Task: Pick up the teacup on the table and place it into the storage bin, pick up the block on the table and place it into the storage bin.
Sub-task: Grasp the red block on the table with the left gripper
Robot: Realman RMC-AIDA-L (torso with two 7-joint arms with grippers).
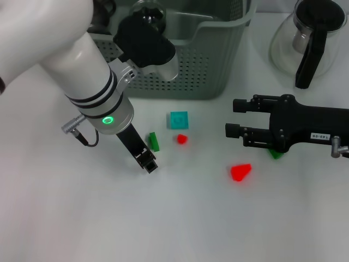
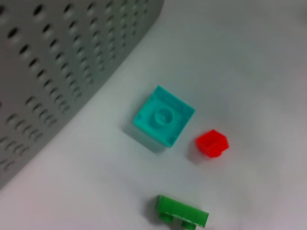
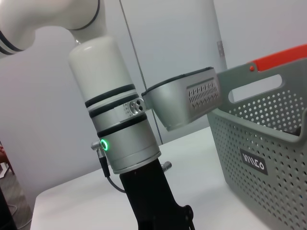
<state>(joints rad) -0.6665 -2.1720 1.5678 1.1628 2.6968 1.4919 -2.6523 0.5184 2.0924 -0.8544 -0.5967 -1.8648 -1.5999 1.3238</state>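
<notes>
The grey-green storage bin (image 1: 202, 65) stands at the back of the table. A round glass vessel (image 1: 148, 13), perhaps the teacup, shows inside it behind my left arm. A teal block (image 1: 178, 119), a small red piece (image 1: 181, 138) and a green block (image 1: 154, 142) lie in front of the bin. They also show in the left wrist view: teal (image 2: 163, 120), red (image 2: 212, 143), green (image 2: 182, 218). My left gripper (image 1: 148, 162) is low over the table just left of the green block. My right gripper (image 1: 234, 118) is open and empty, right of the blocks.
A red wedge-shaped piece (image 1: 240, 172) lies at front centre. A green piece (image 1: 275, 154) is partly hidden under my right gripper. A glass teapot with a black handle (image 1: 311, 38) stands at the back right. The bin's wall fills one side of the left wrist view (image 2: 48, 72).
</notes>
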